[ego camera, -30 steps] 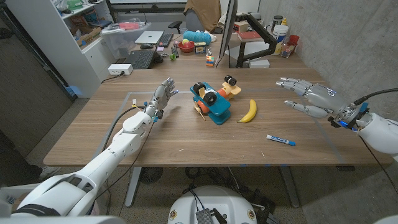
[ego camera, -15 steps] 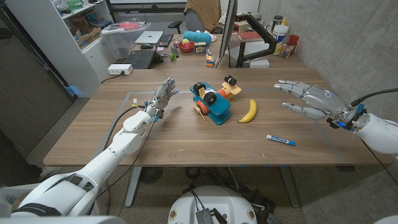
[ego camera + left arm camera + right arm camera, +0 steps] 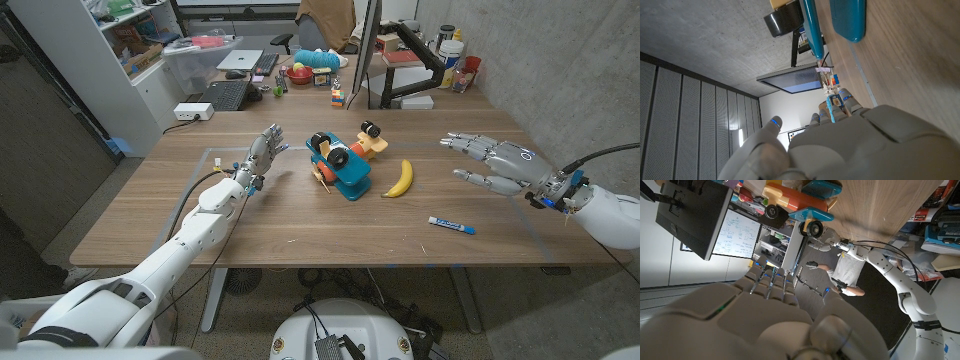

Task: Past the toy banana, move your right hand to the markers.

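A yellow toy banana (image 3: pixel 399 179) lies right of the table's middle. One blue-and-white marker (image 3: pixel 451 225) lies nearer the front edge, right of the banana. My right hand (image 3: pixel 495 162) hovers to the right of the banana and beyond the marker, fingers spread, holding nothing. On the left side, my left hand (image 3: pixel 260 157) hovers above the table with fingers apart and nothing in it. The right wrist view looks over the right hand (image 3: pixel 765 315) towards the toy vehicle (image 3: pixel 805 195).
A teal toy vehicle (image 3: pixel 338 164) with black wheels and a yellow part stands left of the banana; it appears too in the left wrist view (image 3: pixel 847 17). A monitor (image 3: pixel 368 45), a bowl (image 3: pixel 299 74) and cups (image 3: pixel 452 52) line the far edge. A concrete wall (image 3: pixel 560 70) stands right.
My right hand has drifted slightly left, towards the banana, still with its fingers spread. The left hand, banana and marker have not moved.
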Controlling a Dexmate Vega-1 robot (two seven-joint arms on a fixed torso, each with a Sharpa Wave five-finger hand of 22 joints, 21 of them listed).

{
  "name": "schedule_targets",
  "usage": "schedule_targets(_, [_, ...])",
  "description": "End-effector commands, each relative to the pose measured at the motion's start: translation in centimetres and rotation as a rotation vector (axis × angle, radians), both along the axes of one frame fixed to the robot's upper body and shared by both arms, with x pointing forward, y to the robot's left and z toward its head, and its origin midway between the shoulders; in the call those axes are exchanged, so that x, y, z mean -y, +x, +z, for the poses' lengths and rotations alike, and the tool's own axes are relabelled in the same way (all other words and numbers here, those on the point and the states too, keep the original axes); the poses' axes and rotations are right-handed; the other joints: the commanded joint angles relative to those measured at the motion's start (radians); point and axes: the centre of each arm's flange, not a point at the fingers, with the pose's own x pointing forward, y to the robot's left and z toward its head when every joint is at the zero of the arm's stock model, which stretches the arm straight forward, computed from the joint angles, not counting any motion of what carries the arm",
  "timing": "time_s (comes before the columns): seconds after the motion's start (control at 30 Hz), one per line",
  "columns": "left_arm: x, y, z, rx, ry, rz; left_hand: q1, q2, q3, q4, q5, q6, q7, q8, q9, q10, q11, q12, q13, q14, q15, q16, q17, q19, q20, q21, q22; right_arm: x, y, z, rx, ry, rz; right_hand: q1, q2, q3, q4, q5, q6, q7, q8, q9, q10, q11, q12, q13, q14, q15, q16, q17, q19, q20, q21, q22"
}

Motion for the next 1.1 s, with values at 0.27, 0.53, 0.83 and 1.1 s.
schedule_targets(0.27, [0.23, -0.13, 0.20, 0.001, 0.010, -0.002, -0.012, 0.092, 0.007, 0.000, 0.000, -0.142, -0.007, 0.005, 0.005, -0.057, 0.002, 0.003, 0.003, -0.037, -0.013, 0.006, 0.003, -0.064, -0.069, -0.006, 0.004, 0.19, 0.46, -0.70, -0.005, -0.009, -0.016, 0.001, -0.003, -0.003, -0.001, 0.005, -0.004, 0.003, 0.002, 0.005, -0.004, -0.002, -0.001, 0.004, -0.003, 0.000, 0.000, 0.002, 0.000, -0.040, -0.006, -0.001])
schedule_targets(0.53, [0.38, -0.04, 0.22, -0.001, 0.013, -0.008, -0.012, 0.092, 0.007, 0.000, -0.001, -0.142, -0.007, 0.005, 0.005, -0.057, 0.001, 0.003, 0.003, -0.037, -0.012, 0.006, 0.003, -0.065, -0.067, -0.008, 0.004, 0.13, 0.45, -0.85, -0.004, -0.019, -0.023, 0.002, -0.004, -0.004, -0.002, 0.006, -0.001, 0.000, 0.003, 0.006, -0.003, -0.002, 0.000, 0.004, -0.002, -0.003, 0.000, 0.001, 0.002, -0.041, -0.009, -0.001])
schedule_targets(0.83, [0.46, -0.14, 0.44, 0.001, 0.020, -0.009, -0.012, 0.091, 0.007, 0.000, -0.001, -0.142, -0.008, 0.005, 0.005, -0.056, 0.001, 0.003, 0.003, -0.037, -0.012, 0.006, 0.003, -0.064, -0.065, -0.009, 0.004, 0.00, 0.64, -1.21, -0.001, -0.033, -0.032, 0.008, -0.001, -0.002, -0.007, 0.007, -0.003, -0.001, 0.003, 0.006, -0.004, -0.005, 0.000, 0.004, -0.002, -0.004, 0.001, 0.000, 0.005, -0.041, -0.012, -0.001])
schedule_targets(1.1, [0.55, -0.11, 0.44, 0.001, 0.021, -0.012, -0.013, 0.091, 0.007, 0.001, -0.002, -0.142, -0.008, 0.005, 0.005, -0.056, 0.000, 0.003, 0.003, -0.036, -0.011, 0.006, 0.003, -0.063, -0.064, -0.011, 0.004, -0.11, 0.72, -1.48, -0.001, -0.047, -0.046, 0.015, -0.005, -0.002, -0.014, 0.007, -0.003, 0.001, 0.003, 0.005, -0.003, -0.007, 0.000, 0.003, 0.001, -0.004, 0.001, 0.000, 0.009, -0.040, -0.014, -0.001])
